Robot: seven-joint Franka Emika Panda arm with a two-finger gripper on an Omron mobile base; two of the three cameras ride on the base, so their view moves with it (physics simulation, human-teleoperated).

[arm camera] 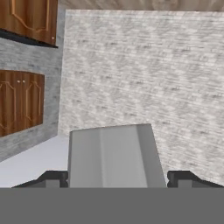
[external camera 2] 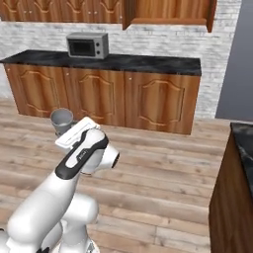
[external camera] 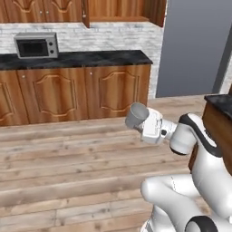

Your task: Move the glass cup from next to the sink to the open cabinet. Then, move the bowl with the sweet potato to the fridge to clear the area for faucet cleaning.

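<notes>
The glass cup [external camera: 136,114] is a greyish translucent tumbler held off the floor in mid-air, its mouth tilted up and to the left. My gripper [external camera: 142,121] is shut on the glass cup, one finger on each side. From the right base view the glass cup [external camera 2: 62,119] sticks out above the white hand, with the gripper [external camera 2: 69,129] just under it. In the hand view the glass cup [arm camera: 113,155] fills the space between the two fingertips [arm camera: 52,177]. The open cabinet [external camera 2: 168,12] hangs on the far wall, above the counter's right end, and the fridge [external camera: 195,45] stands to its right.
A black counter [external camera: 90,59] on wooden lower cabinets runs along the far wall, with a microwave [external camera: 36,45] on it. A second dark counter corner [external camera 2: 242,143] juts in close on the right. Wooden floor [external camera: 68,154] lies open between me and the far counter.
</notes>
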